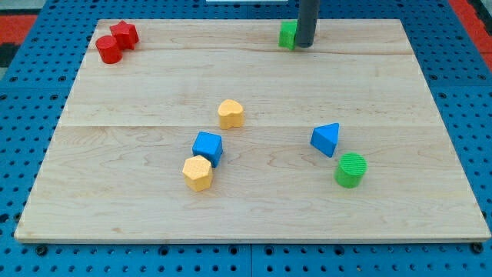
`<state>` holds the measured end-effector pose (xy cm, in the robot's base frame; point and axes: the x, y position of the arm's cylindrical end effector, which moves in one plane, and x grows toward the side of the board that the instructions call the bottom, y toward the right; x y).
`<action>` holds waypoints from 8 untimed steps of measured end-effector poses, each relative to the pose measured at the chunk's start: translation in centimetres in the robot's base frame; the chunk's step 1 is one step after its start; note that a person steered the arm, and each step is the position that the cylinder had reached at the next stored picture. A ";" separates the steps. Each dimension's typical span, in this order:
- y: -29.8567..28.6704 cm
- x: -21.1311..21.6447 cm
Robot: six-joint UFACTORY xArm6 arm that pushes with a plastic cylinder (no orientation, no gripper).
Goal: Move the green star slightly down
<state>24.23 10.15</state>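
The green star (287, 35) lies near the top edge of the wooden board (254, 208), a little right of the middle. Part of it is hidden behind my dark rod, so its shape is hard to make out. My tip (305, 45) rests against the star's right side. A green cylinder (350, 169) stands far below, at the view's lower right.
A red star (124, 34) and a red cylinder (108, 50) touch at the top left corner. A yellow heart-like block (231, 114) lies mid-board. A blue cube (207, 147) touches a yellow hexagon (197, 173). A blue triangle (326, 139) lies just above the green cylinder.
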 end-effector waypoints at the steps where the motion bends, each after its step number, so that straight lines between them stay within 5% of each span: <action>1: -1.5 4.5; 2: -9.5 3.3; 3: -7.5 -3.8; 4: -5.0 -4.2; 5: 0.1 1.9; 6: -1.4 0.2; 8: 0.7 7.9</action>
<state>32.12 10.85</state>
